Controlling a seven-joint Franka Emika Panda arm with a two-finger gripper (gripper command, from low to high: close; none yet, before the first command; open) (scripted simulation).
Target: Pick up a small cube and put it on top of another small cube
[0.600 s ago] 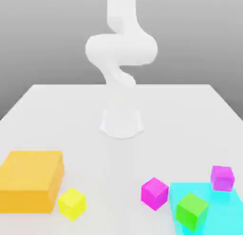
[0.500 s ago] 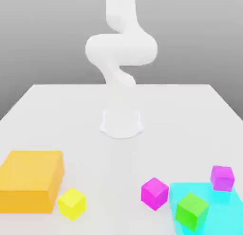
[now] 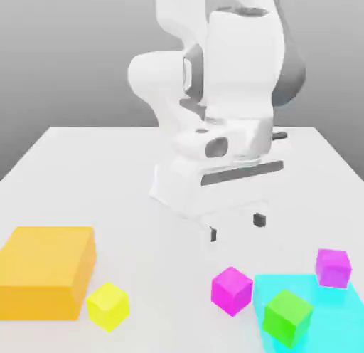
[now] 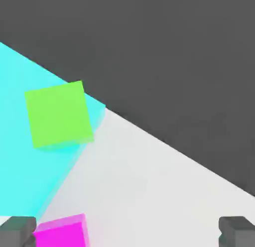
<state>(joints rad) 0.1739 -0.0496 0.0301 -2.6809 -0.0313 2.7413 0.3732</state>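
A green cube [image 4: 59,114] sits on a cyan pad [image 4: 20,161]; the small cube [image 4: 61,233] lies beside one finger [image 4: 17,232] of the spread jaws.

White, rounded glossy arm [image 3: 213,67] w/ grey joint seams, boxy white hand; pincer [image 3: 236,227] has small dark-grey fingertips [image 3: 259,219].

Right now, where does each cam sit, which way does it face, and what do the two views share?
Exterior view: off the arm, raised at the table's near edge, looking across the table at the arm's base; shows the arm and the open gripper hanging above the magenta cube.
Hand view: on the hand, looking down between both fingertips at the tabletop and its edge.
Shared: magenta cube, green cube on the cyan block, fingertips.
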